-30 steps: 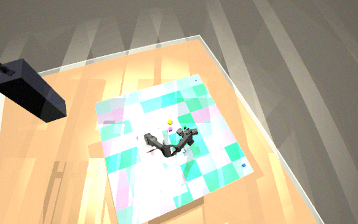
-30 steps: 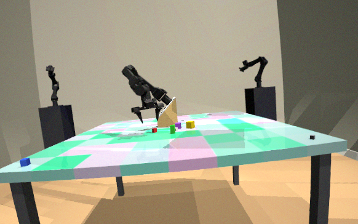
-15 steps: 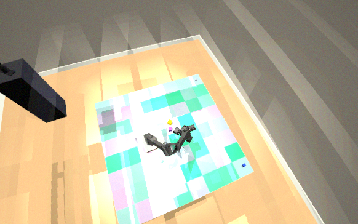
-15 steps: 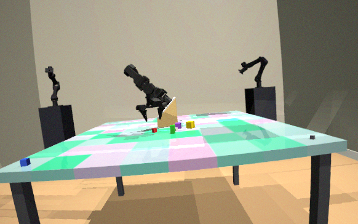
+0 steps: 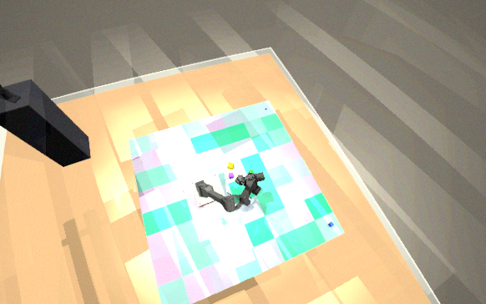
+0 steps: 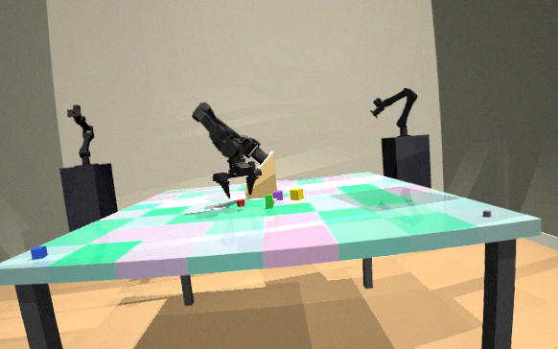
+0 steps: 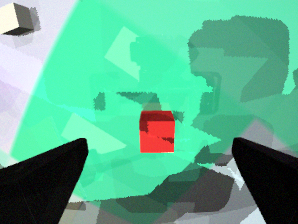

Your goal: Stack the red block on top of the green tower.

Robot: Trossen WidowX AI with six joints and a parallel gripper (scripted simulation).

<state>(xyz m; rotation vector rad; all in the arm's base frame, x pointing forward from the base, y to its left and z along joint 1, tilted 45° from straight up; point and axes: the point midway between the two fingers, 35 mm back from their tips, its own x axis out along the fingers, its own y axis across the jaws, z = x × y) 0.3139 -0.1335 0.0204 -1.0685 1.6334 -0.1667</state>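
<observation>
The red block [image 6: 241, 203] [image 7: 157, 134] lies on the table, between and ahead of the fingertips in the wrist view. It is hidden under the arm in the top view. My gripper [image 6: 240, 196] [image 7: 160, 145] is wide open and empty, a little above the red block, with one finger to either side in the wrist view. The green tower [image 6: 268, 201] stands upright a short way right of the red block in the exterior view. Only a bit of the tower [image 5: 250, 171] shows beside the gripper in the top view; it is out of the wrist view.
A purple block [image 5: 230, 175] [image 6: 277, 195] and a yellow block [image 5: 230, 165] [image 6: 296, 194] are near the tower. A small white block [image 7: 15, 19] is at the wrist view's upper left. A blue block [image 5: 331, 225] [image 6: 39, 252] and a dark block [image 5: 265, 108] [image 6: 487, 214] lie at table corners.
</observation>
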